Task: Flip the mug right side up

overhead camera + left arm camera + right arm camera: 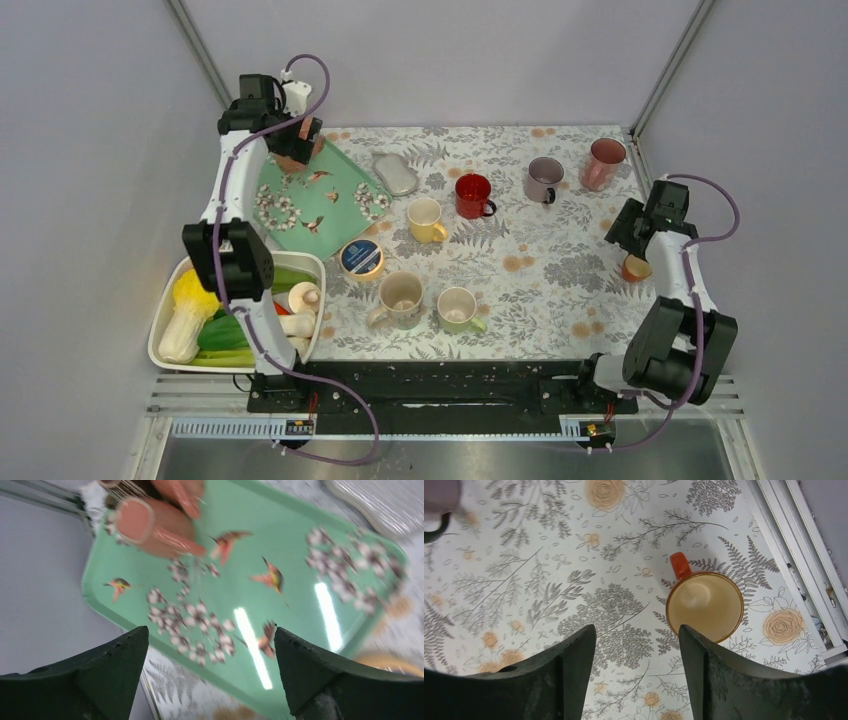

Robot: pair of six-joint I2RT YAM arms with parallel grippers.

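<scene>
Orange mug: stands mouth up near the table's right edge, empty, with its handle pointing away from the arm.
Right gripper: jaws apart with only tablecloth between them. The orange mug sits just outside its right finger, not held.
Pink mug: on the green tray at the far left. It is blurred, but it looks upside down, standing on the tray with its base up.
Left gripper: spread wide and empty above the tray, with the pink mug ahead of the fingertips and a little to their left.
Nearer arm: the left, plainly; the right is well apart, across the whole table.
My read: the orange mug needs nothing more. If a mug still wants righting it is the pink one, and the left arm would have to reach forward and close across its body.
Other cups on the cloth: six, all mouth up and, as far as I can see, empty.
White tub: pale cabbage, greens and mushrooms.
</scene>
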